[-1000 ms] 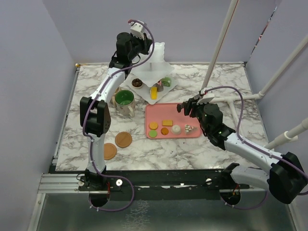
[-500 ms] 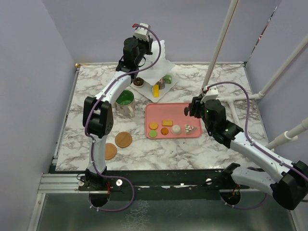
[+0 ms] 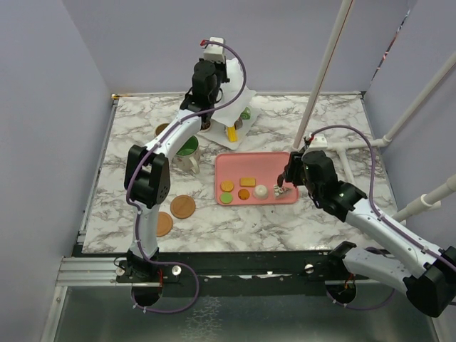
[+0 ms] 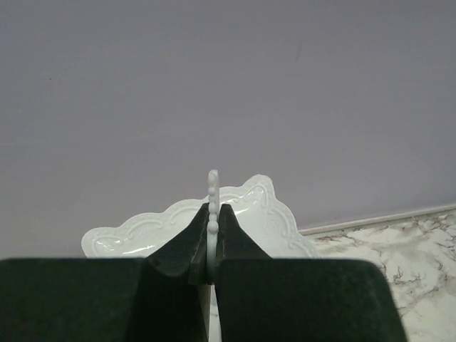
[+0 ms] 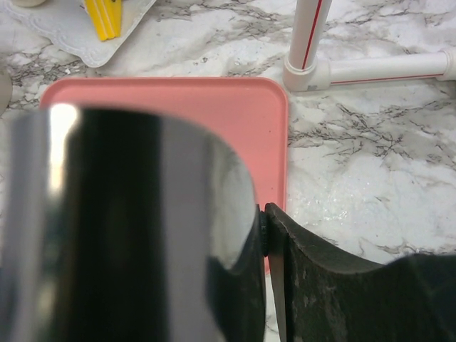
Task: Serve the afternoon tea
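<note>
The white three-tier stand (image 3: 229,107) is at the back of the table with a yellow pastry (image 3: 231,133) on its lowest tier. My left gripper (image 3: 217,75) (image 4: 212,210) is shut on the thin beaded handle (image 4: 212,187) at the stand's top. Several small pastries (image 3: 248,181) lie on the pink tray (image 3: 260,162). My right gripper (image 3: 289,179) (image 5: 264,235) hovers over the tray's right edge, holding shiny black tongs (image 5: 142,228). The green-inside mug (image 3: 187,148) stands left of the tray, the beige mug (image 3: 162,130) behind it. Two wooden coasters (image 3: 183,206) (image 3: 163,224) lie near the front left.
A white pipe frame (image 3: 324,71) (image 5: 310,35) rises just behind the tray's right corner, with more pipes along the right side. Purple walls close in the table at the left, back and right.
My left arm has swung right with the stand's handle in its grip, uncovering the beige mug. My right gripper has moved nearer and down toward the tray's right edge.
</note>
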{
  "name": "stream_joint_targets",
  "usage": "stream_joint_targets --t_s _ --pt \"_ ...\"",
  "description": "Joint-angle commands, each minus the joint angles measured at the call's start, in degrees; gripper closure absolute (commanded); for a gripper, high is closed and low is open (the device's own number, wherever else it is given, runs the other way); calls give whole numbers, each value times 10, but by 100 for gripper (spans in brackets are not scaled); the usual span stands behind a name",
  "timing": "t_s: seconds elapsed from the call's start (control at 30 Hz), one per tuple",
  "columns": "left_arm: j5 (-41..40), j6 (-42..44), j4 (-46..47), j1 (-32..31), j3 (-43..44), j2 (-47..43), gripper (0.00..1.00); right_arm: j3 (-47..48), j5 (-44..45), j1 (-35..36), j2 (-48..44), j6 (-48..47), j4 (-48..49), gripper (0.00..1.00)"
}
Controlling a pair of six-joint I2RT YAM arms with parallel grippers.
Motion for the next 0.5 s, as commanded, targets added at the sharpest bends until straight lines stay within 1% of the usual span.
stream_joint_targets --t_s 0.0,0.1,0.17,0.27,0.4,0.47 --pt "-54 -13 9 -3 -7 -42 95 -28 -14 3 -15 19 18 45" --pt "-44 -13 6 -3 -13 -46 89 -53 -12 3 -22 5 57 45" --pt "-31 -12 6 -3 -16 -49 83 -69 -8 3 -28 0 80 45" --pt "-22 -13 6 -3 -17 -54 72 -89 -2 3 -34 -1 106 45" --pt "-19 -12 5 -3 -18 -59 51 -91 -1 4 -23 10 109 45" --pt "-16 -6 4 -3 -19 -62 45 -90 -1 5 -18 15 105 45"
